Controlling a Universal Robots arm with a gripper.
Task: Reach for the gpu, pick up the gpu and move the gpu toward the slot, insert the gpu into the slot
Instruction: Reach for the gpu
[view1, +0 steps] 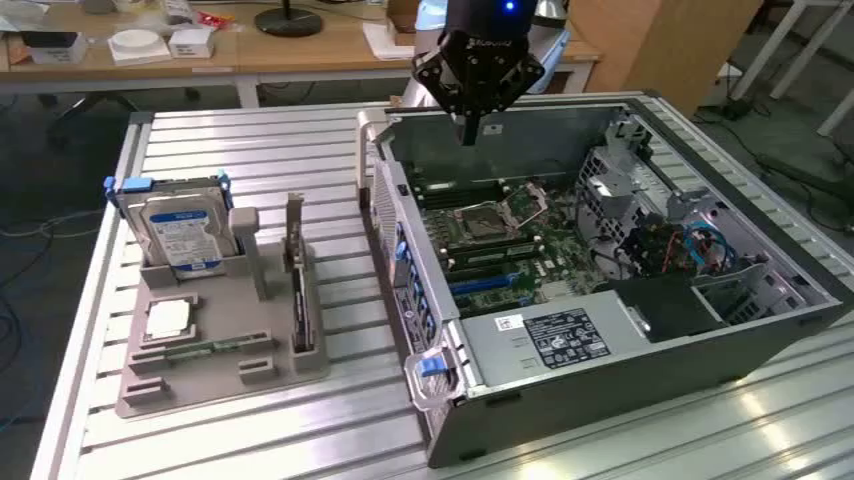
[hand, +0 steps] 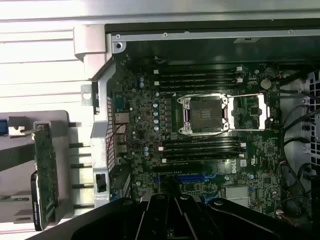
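Closed end effector above case; gpu well apart in holder

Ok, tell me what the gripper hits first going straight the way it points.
Likely the motherboard, at or beside the blue slot; nothing shows between it and the gripper, though depth is unclear.

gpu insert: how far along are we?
Done: nothing that shows. The gpu stands upright in the gray holder on the table, to the exterior view's left of the open case.
In hand: nothing. The pincer hangs shut and empty above the case's far edge, apart from the card.
Left: pickup, carry and insertion. The blue slot on the motherboard is bare.
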